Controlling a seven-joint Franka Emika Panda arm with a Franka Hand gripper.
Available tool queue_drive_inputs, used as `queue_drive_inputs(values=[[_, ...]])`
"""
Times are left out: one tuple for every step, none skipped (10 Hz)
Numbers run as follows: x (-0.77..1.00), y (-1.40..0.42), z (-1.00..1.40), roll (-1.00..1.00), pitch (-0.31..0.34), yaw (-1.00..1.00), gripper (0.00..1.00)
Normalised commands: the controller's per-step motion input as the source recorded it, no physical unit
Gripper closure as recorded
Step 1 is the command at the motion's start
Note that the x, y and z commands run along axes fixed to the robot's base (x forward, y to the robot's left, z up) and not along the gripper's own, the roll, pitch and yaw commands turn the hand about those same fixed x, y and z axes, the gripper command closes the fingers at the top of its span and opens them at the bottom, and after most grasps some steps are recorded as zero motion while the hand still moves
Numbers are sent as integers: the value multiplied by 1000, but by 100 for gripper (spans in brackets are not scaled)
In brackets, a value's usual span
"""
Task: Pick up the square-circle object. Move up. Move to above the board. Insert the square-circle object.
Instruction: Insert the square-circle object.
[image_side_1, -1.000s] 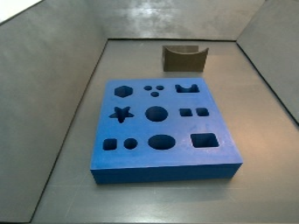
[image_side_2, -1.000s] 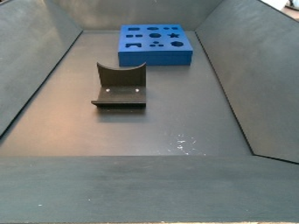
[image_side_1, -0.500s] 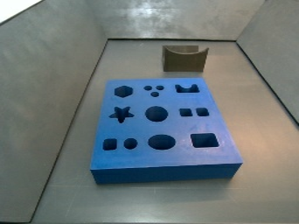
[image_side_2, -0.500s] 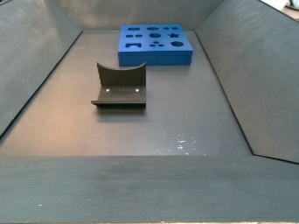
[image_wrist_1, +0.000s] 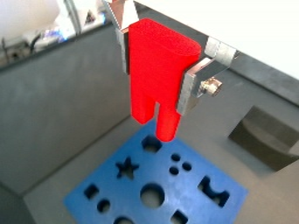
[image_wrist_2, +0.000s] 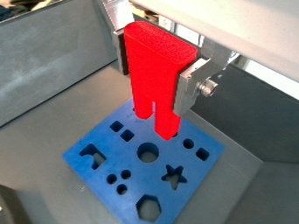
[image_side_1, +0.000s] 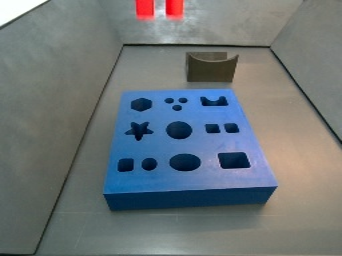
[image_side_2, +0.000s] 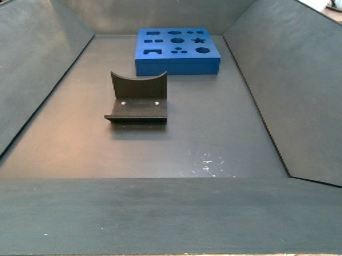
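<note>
My gripper is shut on the square-circle object, a bright red upright block with two short legs split by a slot. The silver fingers clamp its sides. It hangs high above the board, a large blue slab with many cut-out holes. In a side view only the red legs show at the upper edge, far above the board; the gripper is out of view there. Another side view shows the board at the far end, without object or gripper.
The dark fixture stands on the floor beyond the board and in mid floor in a side view; it also shows in a wrist view. Grey sloped walls enclose the floor on all sides.
The red legs of the square-circle object have come into a side view at its upper edge, where nothing showed before. Board and fixture have not moved.
</note>
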Motion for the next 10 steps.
queue_drive_inputs(values=[[143,-420,-706,84,-220,474,100],[143,-431,-709,90,-220,469,100],[143,-429,-706,91,-219,469,100],[146,-466,-717,93,-219,457,100],[140,-477,-726,93,-213,446,100],[140,-483,-723,93,-214,446,100],[137,-494,-726,106,-211,394,100],[134,-486,-726,120,-207,360,100],[120,-363,-723,151,-190,277,100],[29,0,0,3,0,0,100]])
